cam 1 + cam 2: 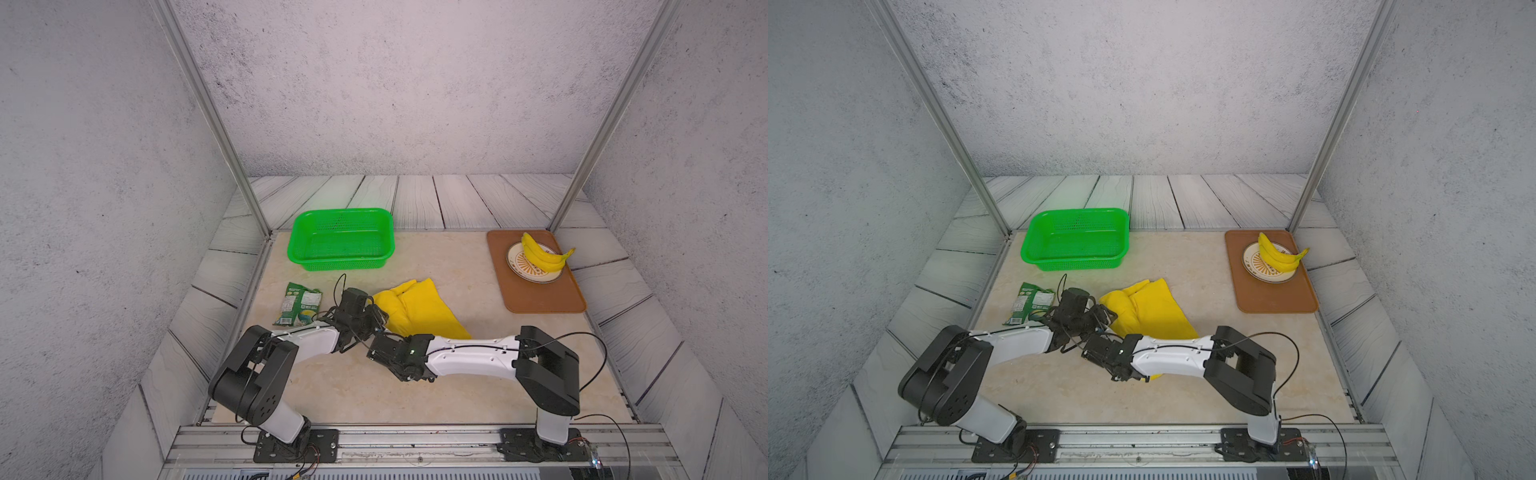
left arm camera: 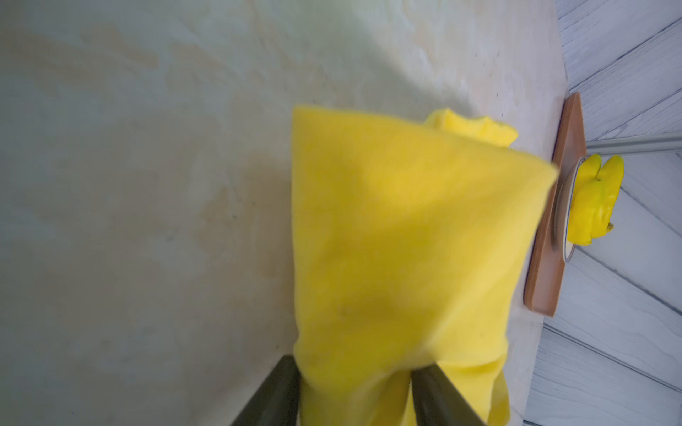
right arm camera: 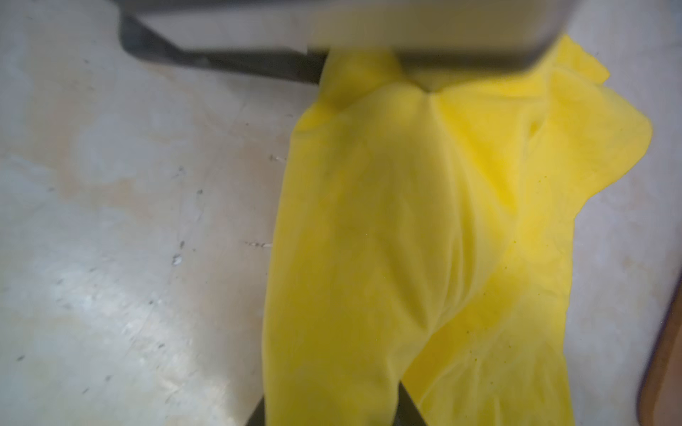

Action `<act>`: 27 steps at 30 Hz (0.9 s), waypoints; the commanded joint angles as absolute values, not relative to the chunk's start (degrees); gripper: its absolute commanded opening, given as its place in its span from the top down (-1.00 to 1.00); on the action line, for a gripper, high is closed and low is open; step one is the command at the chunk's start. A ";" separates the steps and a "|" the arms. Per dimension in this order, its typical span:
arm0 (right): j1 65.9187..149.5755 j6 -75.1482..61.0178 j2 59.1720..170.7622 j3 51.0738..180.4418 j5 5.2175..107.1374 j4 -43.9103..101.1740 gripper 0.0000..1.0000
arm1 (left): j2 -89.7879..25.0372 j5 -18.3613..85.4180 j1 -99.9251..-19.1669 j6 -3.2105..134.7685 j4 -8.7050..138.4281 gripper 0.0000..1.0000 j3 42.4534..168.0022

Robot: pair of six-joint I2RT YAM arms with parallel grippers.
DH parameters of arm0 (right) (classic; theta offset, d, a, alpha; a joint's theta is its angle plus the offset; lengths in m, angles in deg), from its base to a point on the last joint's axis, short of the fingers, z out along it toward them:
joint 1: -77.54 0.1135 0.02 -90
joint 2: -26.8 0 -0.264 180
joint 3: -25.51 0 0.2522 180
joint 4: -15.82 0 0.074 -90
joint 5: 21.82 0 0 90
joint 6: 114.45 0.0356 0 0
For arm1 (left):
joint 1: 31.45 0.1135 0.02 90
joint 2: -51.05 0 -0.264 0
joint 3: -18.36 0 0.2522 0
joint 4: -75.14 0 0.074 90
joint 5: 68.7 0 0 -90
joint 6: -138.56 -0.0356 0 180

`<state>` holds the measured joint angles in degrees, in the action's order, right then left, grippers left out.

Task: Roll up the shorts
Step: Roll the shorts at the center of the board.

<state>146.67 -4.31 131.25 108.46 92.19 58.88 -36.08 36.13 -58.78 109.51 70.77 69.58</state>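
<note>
1. The shorts (image 1: 419, 309) lie on the tabletop (image 1: 332, 395) near the green basket (image 1: 340, 239), on its side twd the arm bases. They're not in it and not touching it.
2. The cloth looks folded over into a narrower, layered panel w/ 1 end bunched. No tight roll shows in both top views. I'd judge you're early: pre-fold prob done, the rolling itself is all left.
3. Left gripper (image 2: 356, 365) is at the shorts' end closer to the basket. Its fingers stand apart w/ yellow cloth filling the gap. Can't tell if it's pinching or let go.
4. Right gripper (image 3: 332, 398) is at the edge farther from the basket. Cloth sits btwn its fingers and drapes over them. Grip or not, can't tell either.
5. What's left, as I read it: roll from 1 end across the full length, keep layers aligned, and finish as 1 compact bundle.
</note>
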 commanded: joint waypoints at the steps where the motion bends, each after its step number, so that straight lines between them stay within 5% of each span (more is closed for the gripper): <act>1: 144.74 -4.02 126.76 104.81 78.66 50.19 0.33 | -31.08 34.98 -57.03 107.83 66.02 -0.37 69.21; 4: 142.16 -1.58 122.96 100.14 69.64 44.29 0.33 | -25.39 32.79 -56.84 105.09 61.64 -0.55 69.35; 13: 126.87 16.75 118.48 80.02 40.75 14.01 0.30 | -21.27 33.46 -57.02 102.03 61.13 -0.67 66.11; 23: 120.23 25.47 124.29 72.25 33.13 -0.38 0.27 | -33.26 36.07 -60.96 101.81 70.21 -0.80 70.22; 27: 119.67 24.78 125.02 72.24 33.16 0.93 0.21 | -38.02 34.89 -61.37 102.24 71.41 -0.66 71.78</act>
